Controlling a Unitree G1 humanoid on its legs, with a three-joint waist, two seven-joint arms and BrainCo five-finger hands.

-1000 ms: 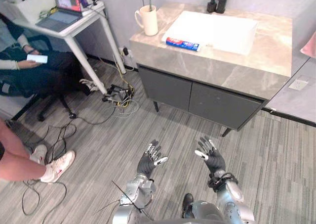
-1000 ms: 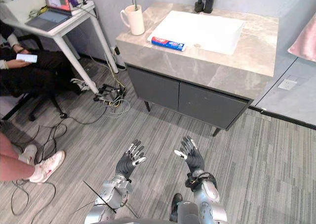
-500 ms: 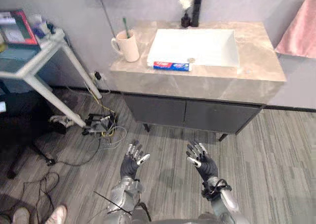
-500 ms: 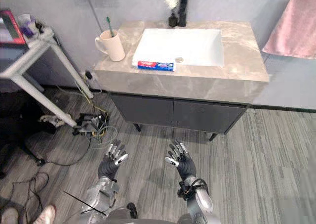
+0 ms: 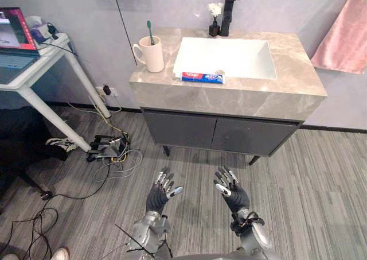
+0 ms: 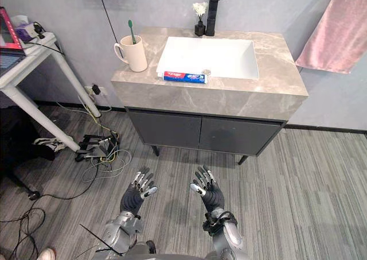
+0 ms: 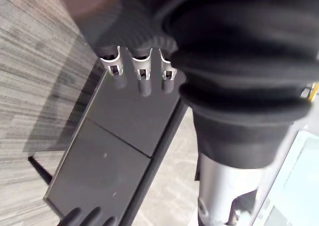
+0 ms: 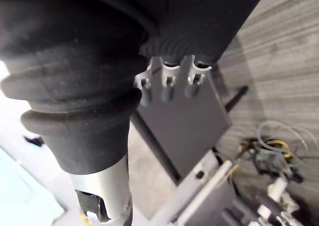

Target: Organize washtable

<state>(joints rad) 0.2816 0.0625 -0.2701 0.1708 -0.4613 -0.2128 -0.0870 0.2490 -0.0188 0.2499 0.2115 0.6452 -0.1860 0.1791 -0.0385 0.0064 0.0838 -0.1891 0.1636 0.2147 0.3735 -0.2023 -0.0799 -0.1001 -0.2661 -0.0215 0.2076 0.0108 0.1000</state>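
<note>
Left hand [image 5: 159,192] and right hand [image 5: 232,191] hover over the striated grey floor [image 5: 321,179], fingers spread, empty. A flat toothpaste tube [image 5: 202,77] lies on the veined stone washtable [image 5: 241,93] near a cylindrical cream mug [image 5: 153,54].

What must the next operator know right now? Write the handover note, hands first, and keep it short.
Left hand: open, empty, held low over the floor in front of the cabinet.
Right hand: open, empty, beside it at about the same height.
Things: toothpaste tube lies flat along the front edge of the sink. Toothbrush stands in the mug on the left side of the countertop. Faucet and small flower vase sit at the back.
Done: nothing visibly handled yet.
Left: close in on the countertop, then probably take the tube and tidy it, perhaps by the mug.
</note>
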